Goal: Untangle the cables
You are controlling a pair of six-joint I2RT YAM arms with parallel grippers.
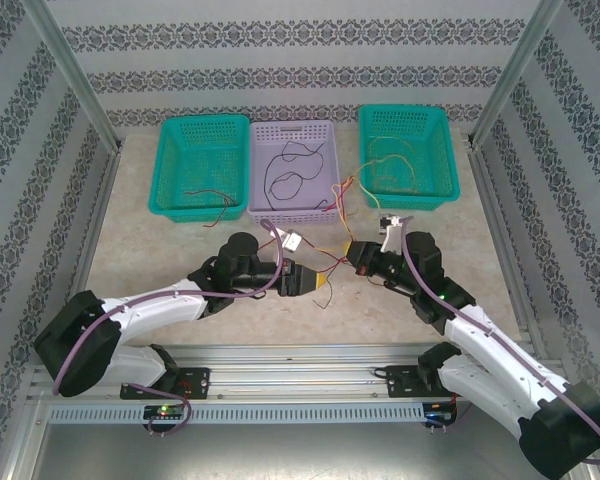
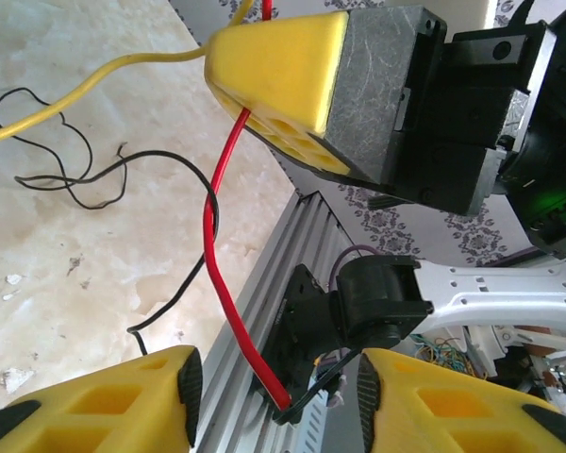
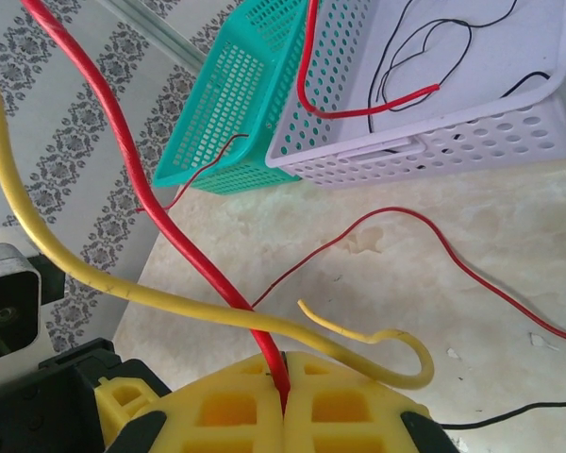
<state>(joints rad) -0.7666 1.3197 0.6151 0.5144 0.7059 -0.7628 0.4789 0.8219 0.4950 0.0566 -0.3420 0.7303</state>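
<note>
My right gripper (image 3: 285, 373) is shut on a thick red cable (image 3: 170, 226) that rises up and to the left from its yellow fingers. A yellow cable (image 3: 170, 300) crosses over the red one just above the fingertips and curls into a hook at the right. In the left wrist view the same red cable (image 2: 217, 245) hangs from the right gripper's fingers (image 2: 283, 85), and its free end dangles untouched between the wide-apart jaws of my left gripper (image 2: 278, 396). A thin black cable (image 2: 170, 156) loops on the table. Seen from the top, both grippers (image 1: 318, 281) (image 1: 358, 256) face each other mid-table.
Three baskets line the back: teal (image 1: 165, 165), lavender (image 1: 292, 125) and teal (image 1: 405, 110), each holding loose wires. A thin red wire (image 3: 406, 222) lies on the table before the lavender basket (image 3: 472, 142). An aluminium rail (image 1: 300, 355) runs along the near edge.
</note>
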